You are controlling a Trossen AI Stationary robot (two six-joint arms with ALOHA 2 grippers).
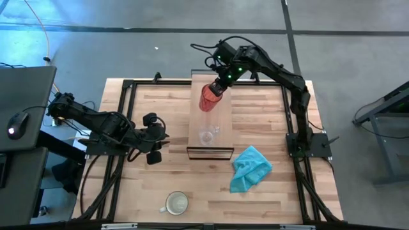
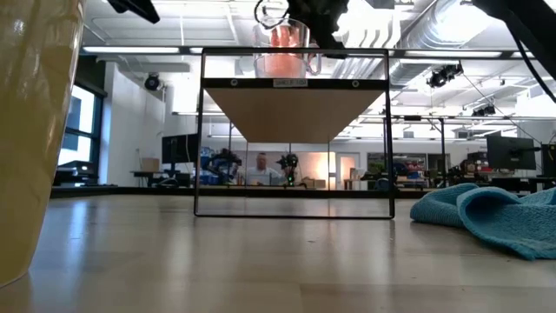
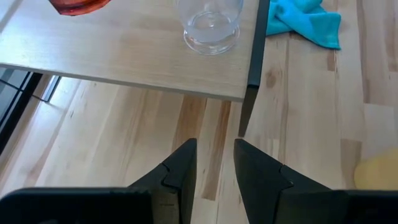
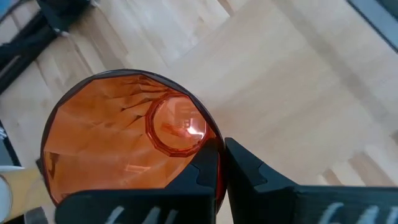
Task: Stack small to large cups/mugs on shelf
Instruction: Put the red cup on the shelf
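Overhead, the shelf (image 1: 211, 121) appears as a long, narrow board of pale wood with a thin dark frame, standing near the middle of the wider table (image 1: 160, 185). From table height the shelf (image 2: 294, 111) is a raised board carried on slender dark legs.

Red cup (image 1: 209, 98): translucent, orange-red, faceted on its sides with an octagonal base. It is held above the far half of the shelf, tilted, by the right gripper (image 1: 217, 87). In the right wrist view the fingers close on the rim of the red cup (image 4: 130, 143), one finger inside and one outside, and the mouth of the cup faces the camera. From table height the red cup (image 2: 282, 48) shows just over the shelf top; whether it touches the board cannot be told.

Glass (image 1: 206, 136): small, clear and colourless, standing upright on the near half of the shelf, well apart from the red cup. The left wrist view shows its thick round base on the board, near the shelf edge (image 3: 212, 28).

Mug (image 1: 177, 203): cream-white, mouth up, on the table beyond the near end of the shelf and well apart from it. It fills the edge of the table-height view as a blurred pale wall (image 2: 35, 130).

Left gripper (image 1: 153, 138): hovers over the table beside the left side of the shelf, level with the glass, fingers (image 3: 180, 168) slightly parted and holding nothing.

Cloth (image 1: 250, 169): teal, crumpled, on the table just beside the near right corner of the shelf.
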